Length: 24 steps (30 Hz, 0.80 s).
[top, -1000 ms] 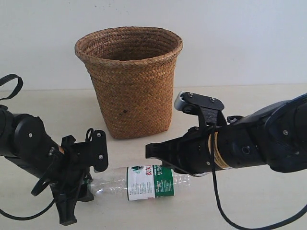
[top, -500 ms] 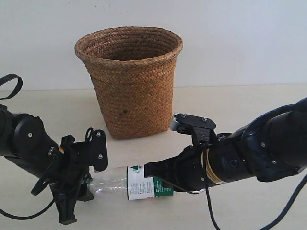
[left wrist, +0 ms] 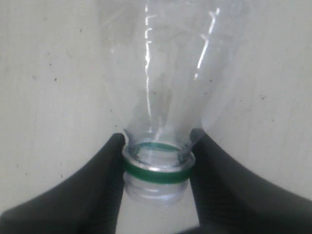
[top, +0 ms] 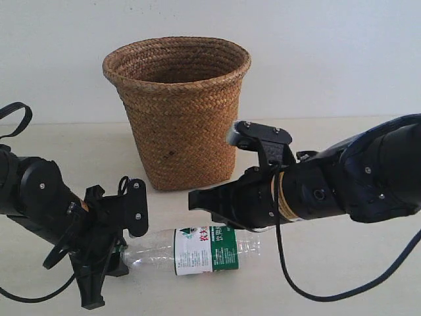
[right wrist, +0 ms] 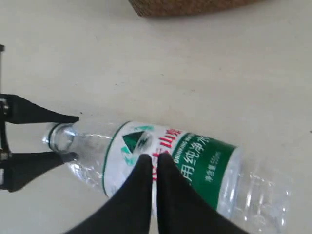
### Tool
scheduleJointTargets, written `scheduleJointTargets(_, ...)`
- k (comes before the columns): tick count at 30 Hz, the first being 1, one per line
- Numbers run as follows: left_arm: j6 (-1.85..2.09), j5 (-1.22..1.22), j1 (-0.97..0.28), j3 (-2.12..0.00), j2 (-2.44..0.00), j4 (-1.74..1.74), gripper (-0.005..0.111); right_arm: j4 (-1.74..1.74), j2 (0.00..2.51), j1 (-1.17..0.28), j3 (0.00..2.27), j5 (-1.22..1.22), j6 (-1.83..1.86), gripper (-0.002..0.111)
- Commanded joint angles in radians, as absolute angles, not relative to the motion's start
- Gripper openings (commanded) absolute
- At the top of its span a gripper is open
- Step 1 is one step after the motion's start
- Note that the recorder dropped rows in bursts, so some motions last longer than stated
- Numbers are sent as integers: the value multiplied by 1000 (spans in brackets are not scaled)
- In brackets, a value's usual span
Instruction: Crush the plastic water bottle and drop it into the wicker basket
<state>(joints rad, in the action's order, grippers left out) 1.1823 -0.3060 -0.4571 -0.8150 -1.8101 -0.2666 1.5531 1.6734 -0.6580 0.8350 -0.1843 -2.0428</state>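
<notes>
The plastic water bottle (top: 205,250) lies on its side on the table, in front of the wicker basket (top: 177,118), which stands upright. My left gripper (top: 122,254) is shut on the bottle's neck; in the left wrist view its fingers (left wrist: 105,168) press both sides just at the green ring of the bottle (left wrist: 158,168). My right gripper (top: 193,199) is shut with nothing in it and hovers a little above the label. In the right wrist view its tips (right wrist: 152,157) overlap the label of the bottle (right wrist: 195,161). The bottle's body looks round, with slight dents.
The pale table (top: 342,141) meets a white wall behind the basket. A black cable (top: 309,289) hangs under the right arm, and a cable loop (top: 18,113) sticks up at the far left. The basket's base (right wrist: 195,6) is close beyond the bottle.
The right gripper dipped onto the bottle's label half a second ago and has since risen off it, shifting slightly left. The left gripper and the bottle have stayed put.
</notes>
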Motion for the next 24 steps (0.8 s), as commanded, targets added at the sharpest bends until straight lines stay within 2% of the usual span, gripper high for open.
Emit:
scheduleJointTargets(1,1200,-318,-462,-819,-1811,-271,4,1561,1688,-660,839,-204,-2040,0)
scheduleJointTargets(14,1217,-326,-462,-819,-1811,-271,4,1556,1869,-660,840,-110,-2035,0)
scheduleJointTargets(20,1221,-326,-462,-819,-1811,-271,4,1558,1883,-660,840,-266,-2051,0)
scheduleJointTargets(24,1221,-321,-462,-819,-1811,-271,4,1558,1899,-660,838,-264,-2059,0)
